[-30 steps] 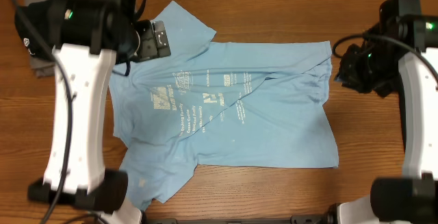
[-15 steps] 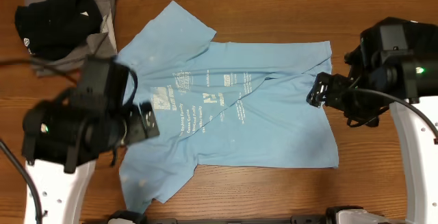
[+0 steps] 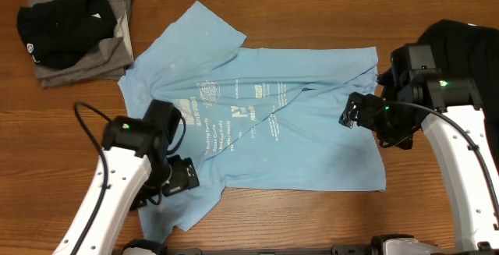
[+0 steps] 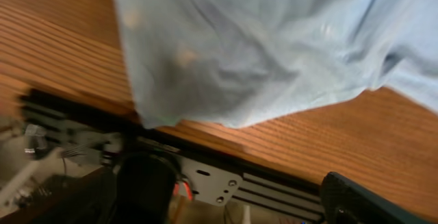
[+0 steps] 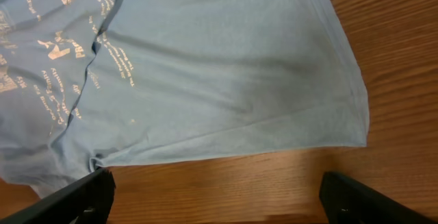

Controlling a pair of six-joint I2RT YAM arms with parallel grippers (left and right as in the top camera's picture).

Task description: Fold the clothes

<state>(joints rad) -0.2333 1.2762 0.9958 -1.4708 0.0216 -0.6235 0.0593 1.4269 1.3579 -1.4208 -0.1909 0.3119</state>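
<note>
The clothes here are a light-blue T-shirt (image 3: 265,122) with pale printed lettering, spread flat on the wooden table with its neck to the left. My left gripper (image 3: 181,178) hovers over the shirt's near sleeve (image 4: 233,53) by the table's front edge; it is open (image 4: 239,207) and holds nothing. Over the hem at the shirt's right side, my right gripper (image 3: 351,115) is open too. In the right wrist view the hem's corner (image 5: 342,125) lies just beyond the right gripper (image 5: 219,203), with bare wood between the fingertips (image 5: 75,200).
A folded black garment on a grey one (image 3: 74,29) lies at the table's far left corner. A black rail with a metal plate (image 4: 212,179) runs along the front edge. Something dark (image 3: 468,44) sits at the far right behind the right arm.
My left arm swung from the shirt's far sleeve down to the near sleeve at the front edge. My right gripper moved left, from off the shirt to over its hem.
</note>
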